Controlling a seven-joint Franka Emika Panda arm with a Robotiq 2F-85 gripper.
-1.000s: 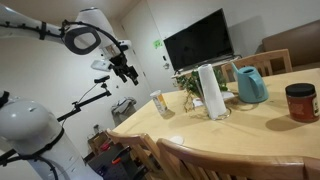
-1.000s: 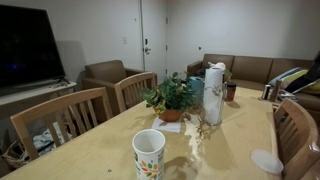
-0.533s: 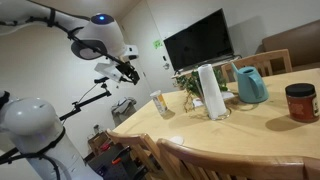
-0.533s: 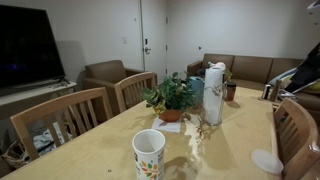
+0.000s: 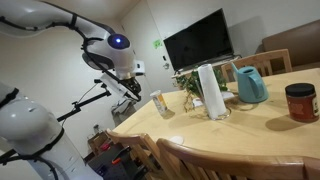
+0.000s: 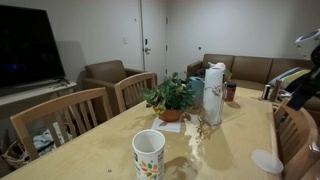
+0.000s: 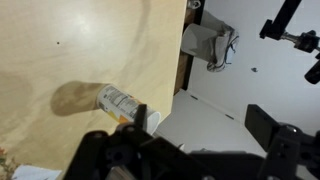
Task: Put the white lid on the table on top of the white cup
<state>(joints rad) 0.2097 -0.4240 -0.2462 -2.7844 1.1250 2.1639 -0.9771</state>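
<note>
- Arm (image 5: 100, 35) comes in high from the wall side in an exterior view, elbow up, last link bent down toward the table's (image 5: 260, 125) end.
- Gripper (image 5: 130, 88) hangs in the air off that end of the table, pointing down and inward.
- Jaws stand spread wide with nothing between them; in the wrist view they are two separate dark fingers along the bottom edge.
- White cup (image 5: 158, 103) stands upright and open-topped near the table edge, apart from the gripper and not touched.
- White lid (image 6: 267, 161) lies flat on the table, well apart from the cup.
- Mid-table I see 1 tall white roll (image 6: 214, 95), 1 potted plant (image 6: 172, 98) and 1 teal jug (image 5: 250, 85).
</note>
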